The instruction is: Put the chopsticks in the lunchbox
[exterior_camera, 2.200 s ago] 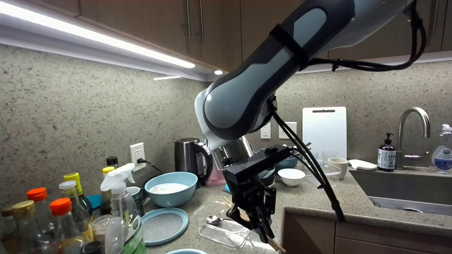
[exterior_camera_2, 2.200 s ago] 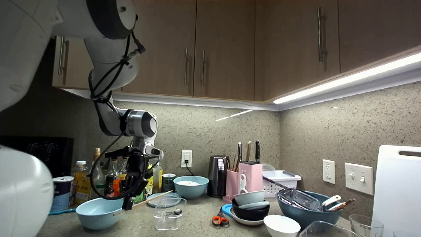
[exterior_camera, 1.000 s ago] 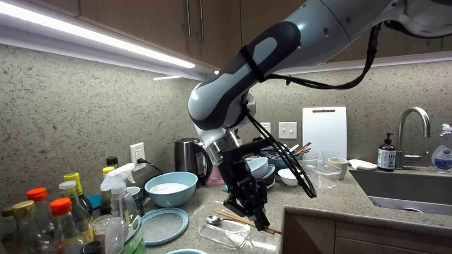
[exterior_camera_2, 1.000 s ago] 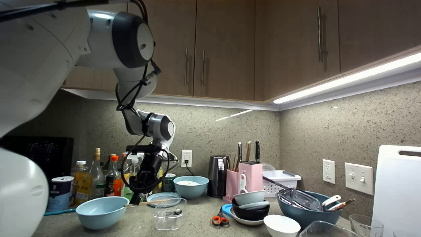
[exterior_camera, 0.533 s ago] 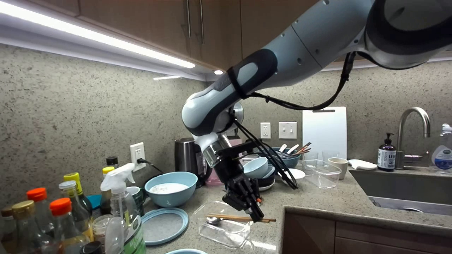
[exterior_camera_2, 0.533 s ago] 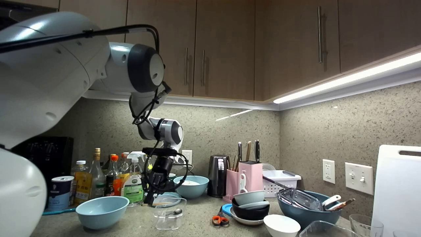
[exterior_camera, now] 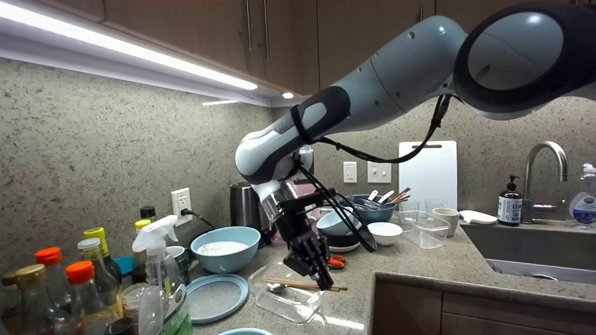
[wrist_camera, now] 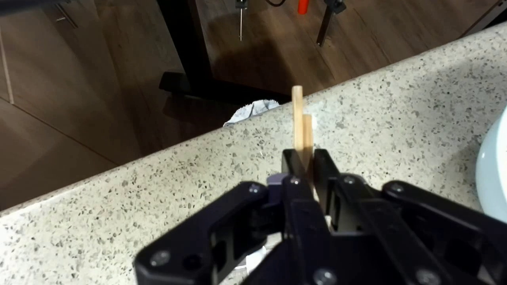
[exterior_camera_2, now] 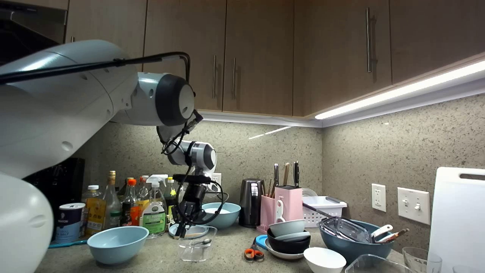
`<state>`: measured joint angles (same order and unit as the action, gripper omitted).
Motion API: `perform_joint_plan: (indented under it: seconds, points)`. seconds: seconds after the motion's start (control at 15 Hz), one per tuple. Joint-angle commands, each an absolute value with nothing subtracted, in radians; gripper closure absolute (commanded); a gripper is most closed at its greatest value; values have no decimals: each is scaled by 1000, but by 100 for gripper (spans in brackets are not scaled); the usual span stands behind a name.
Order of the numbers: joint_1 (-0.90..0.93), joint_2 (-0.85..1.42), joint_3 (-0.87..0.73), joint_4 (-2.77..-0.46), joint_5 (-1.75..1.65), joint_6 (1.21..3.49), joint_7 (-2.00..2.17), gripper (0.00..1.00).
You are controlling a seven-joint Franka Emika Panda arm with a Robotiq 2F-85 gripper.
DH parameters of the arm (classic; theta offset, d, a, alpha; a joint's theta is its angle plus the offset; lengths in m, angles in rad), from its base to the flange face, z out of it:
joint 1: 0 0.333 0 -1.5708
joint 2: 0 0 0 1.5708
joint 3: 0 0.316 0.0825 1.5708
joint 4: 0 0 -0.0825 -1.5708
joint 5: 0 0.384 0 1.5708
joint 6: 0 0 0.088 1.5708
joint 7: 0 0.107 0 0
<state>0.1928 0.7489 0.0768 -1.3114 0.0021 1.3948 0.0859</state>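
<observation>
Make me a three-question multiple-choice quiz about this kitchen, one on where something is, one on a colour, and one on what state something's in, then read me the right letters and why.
1. Where are the orange-handled scissors?
A. In the sink
B. Beside the stacked bowls
C. Beside the faucet

2. What colour is the knife block?
A. Green
B. Black
C. Pink

3. What state is the gripper in?
A. Shut on the chopsticks
B. Open, holding nothing
C. Shut, holding nothing

1: B, both exterior views show them lying next to that stack.
2: C, its pink body shows in an exterior view.
3: A, the wrist view shows the chopsticks clamped in it.
</observation>
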Motion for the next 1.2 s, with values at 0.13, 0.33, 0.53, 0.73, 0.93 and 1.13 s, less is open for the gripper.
perform_joint_plan:
  seconds: [0.13, 0.33, 0.53, 0.73, 0.93, 1.13]
  points:
    - [190, 847, 77, -1194, 4, 1365, 84, 61]
    - [191, 868, 76, -1166, 3, 1368, 85, 43]
    - [196, 872, 74, -1154, 1, 1378, 95, 24]
    - [208, 836, 73, -1185, 1, 1410, 120, 4]
    - [225, 759, 77, -1272, 7, 1514, 159, 0]
    - [243, 673, 83, -1371, 24, 1653, 219, 0]
